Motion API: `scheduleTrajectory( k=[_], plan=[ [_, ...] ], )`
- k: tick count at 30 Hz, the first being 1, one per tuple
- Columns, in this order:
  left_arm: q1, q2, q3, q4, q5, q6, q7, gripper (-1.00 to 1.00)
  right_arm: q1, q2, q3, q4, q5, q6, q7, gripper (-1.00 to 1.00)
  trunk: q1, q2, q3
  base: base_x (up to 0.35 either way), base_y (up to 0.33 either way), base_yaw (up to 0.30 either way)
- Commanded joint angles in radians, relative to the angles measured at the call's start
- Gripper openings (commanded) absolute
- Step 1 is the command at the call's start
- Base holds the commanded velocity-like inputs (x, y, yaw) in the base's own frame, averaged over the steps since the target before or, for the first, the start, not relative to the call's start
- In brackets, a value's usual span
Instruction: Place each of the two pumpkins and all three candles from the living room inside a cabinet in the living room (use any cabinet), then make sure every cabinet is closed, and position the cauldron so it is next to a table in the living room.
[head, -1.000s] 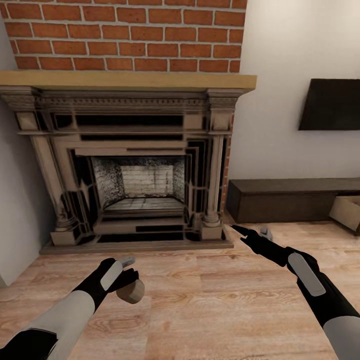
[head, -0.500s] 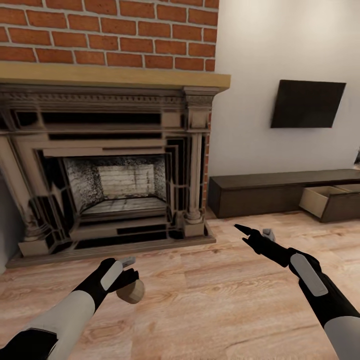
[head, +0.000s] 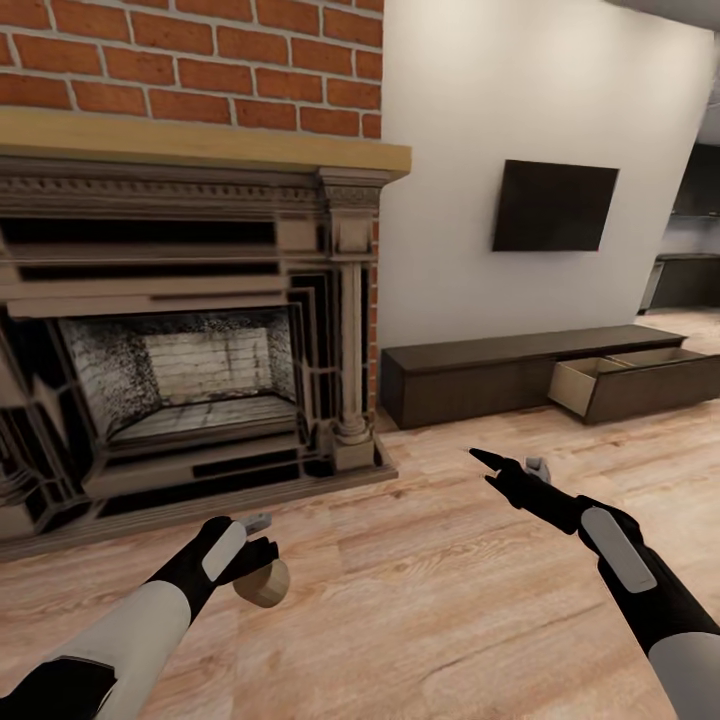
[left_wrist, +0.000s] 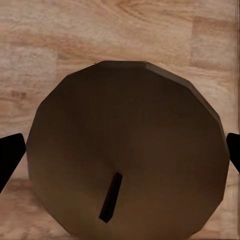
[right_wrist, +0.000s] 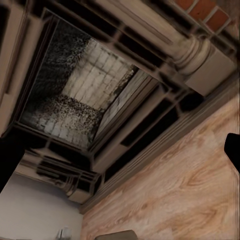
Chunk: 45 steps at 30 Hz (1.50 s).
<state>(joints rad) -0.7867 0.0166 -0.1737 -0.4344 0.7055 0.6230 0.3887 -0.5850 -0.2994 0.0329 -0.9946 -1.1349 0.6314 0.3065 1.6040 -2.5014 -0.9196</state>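
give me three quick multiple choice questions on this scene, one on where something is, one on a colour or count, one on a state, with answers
1. Where is the low dark cabinet?
A. against the white wall, right of the fireplace
B. inside the fireplace
C. on the mantel

2. How many candles does the left gripper hold?
A. none
B. one
C. three

3. The drawer at the cabinet's right part is:
A. pushed shut
B. pulled open
C. lying on the floor

Answers:
1 A, the cabinet runs along the wall under the dark screen.
2 B, a single beige candle sits between the fingers, wick seen in the left wrist view.
3 B, its pale inside shows.
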Motion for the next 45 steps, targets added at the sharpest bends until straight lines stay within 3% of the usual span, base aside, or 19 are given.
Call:
scheduleTrajectory(
  k=[1,45],
  plan=[
    [0.0,0.002,-0.008,-0.003,0.009,0.003,0.012,-1.0,-0.001,-0.001,0.0,0.001,-0.002,0.002,0.002,1.0,0.0,-0.001,-0.002,0.0,0.0,-0.262],
    [0.0,0.002,-0.01,-0.003,0.009,0.003,0.013,-1.0,-0.001,0.0,-0.011,0.017,-0.003,0.004,0.001,1.0,0.0,-0.001,-0.019,0.0,0.0,-0.27]
  ],
)
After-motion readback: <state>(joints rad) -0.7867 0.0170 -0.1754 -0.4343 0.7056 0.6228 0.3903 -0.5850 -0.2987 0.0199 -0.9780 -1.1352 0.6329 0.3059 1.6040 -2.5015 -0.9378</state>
